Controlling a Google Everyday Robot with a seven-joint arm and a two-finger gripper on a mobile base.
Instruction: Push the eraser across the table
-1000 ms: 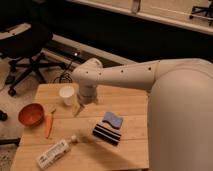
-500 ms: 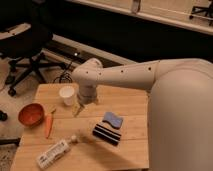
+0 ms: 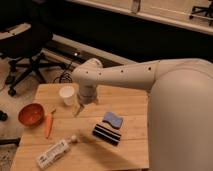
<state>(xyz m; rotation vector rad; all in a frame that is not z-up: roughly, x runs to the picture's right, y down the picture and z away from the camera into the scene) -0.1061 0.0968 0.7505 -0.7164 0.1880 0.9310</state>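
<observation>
You're at the approach step: your gripper (image 3: 78,108) hangs well above the light wooden plank table (image 3: 127,102) at centre-left of the frame. It is just right of the white paper cup (image 3: 66,95) and apart from the target. It stands wide open and holds nothing. The small black rectangular eraser (image 3: 106,134) with pale lengthwise stripes lies flat below centre, slightly askew, just under the blue wavy-edged sponge pad (image 3: 113,120). Next, I'd judge, you bring the gripper down-right to the eraser's long side and push steadily, keeping off the sponge.
</observation>
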